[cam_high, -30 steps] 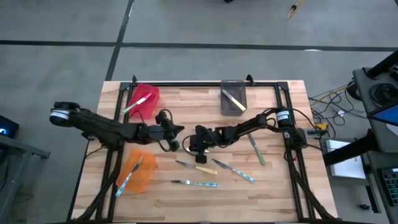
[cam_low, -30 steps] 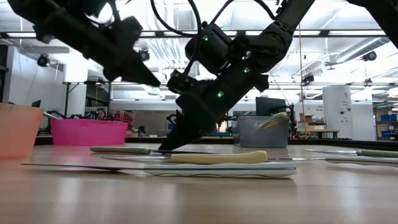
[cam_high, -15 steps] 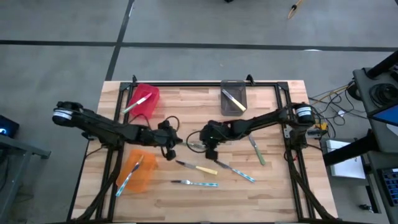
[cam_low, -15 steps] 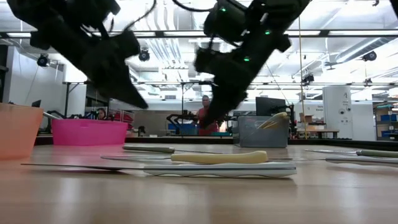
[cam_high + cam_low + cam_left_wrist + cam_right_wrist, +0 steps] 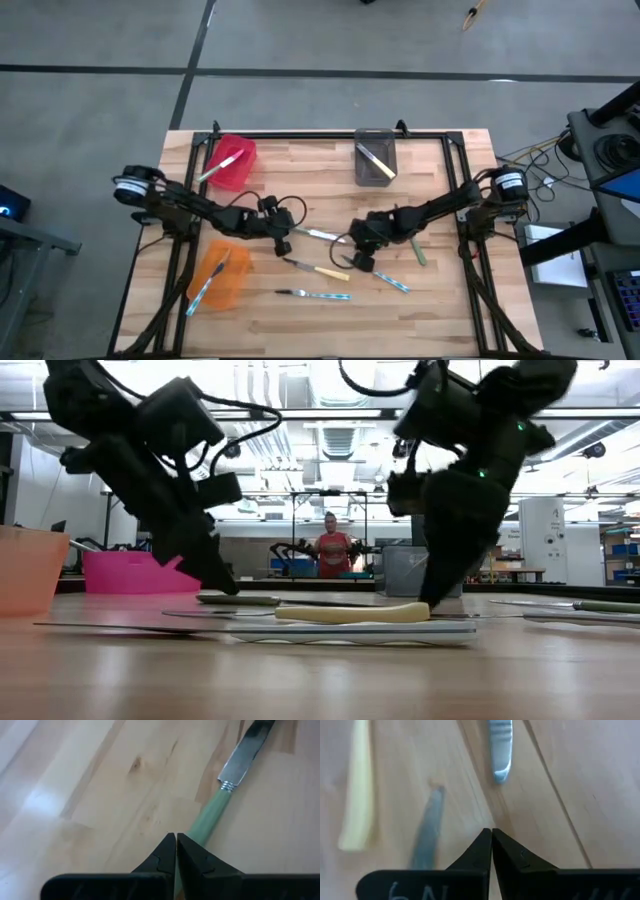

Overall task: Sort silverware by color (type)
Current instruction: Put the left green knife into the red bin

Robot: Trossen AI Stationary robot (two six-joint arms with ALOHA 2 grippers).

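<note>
Left gripper (image 5: 176, 837) pinched shut, empty; green-handled knife (image 5: 212, 810) lies just ahead, long axis running away from its tips; right gripper (image 5: 491, 834) likewise shut

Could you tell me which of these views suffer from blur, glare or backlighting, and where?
Low view: bright ceiling lights behind turn both arms into dark silhouettes, and the nearest knife is soft. Right wrist view: the yellow handle and the blade beside it are blurred. Left wrist view: sharp on the green-handled knife, with pale glare on the table. High view: evenly lit, without strong shadows.
</note>
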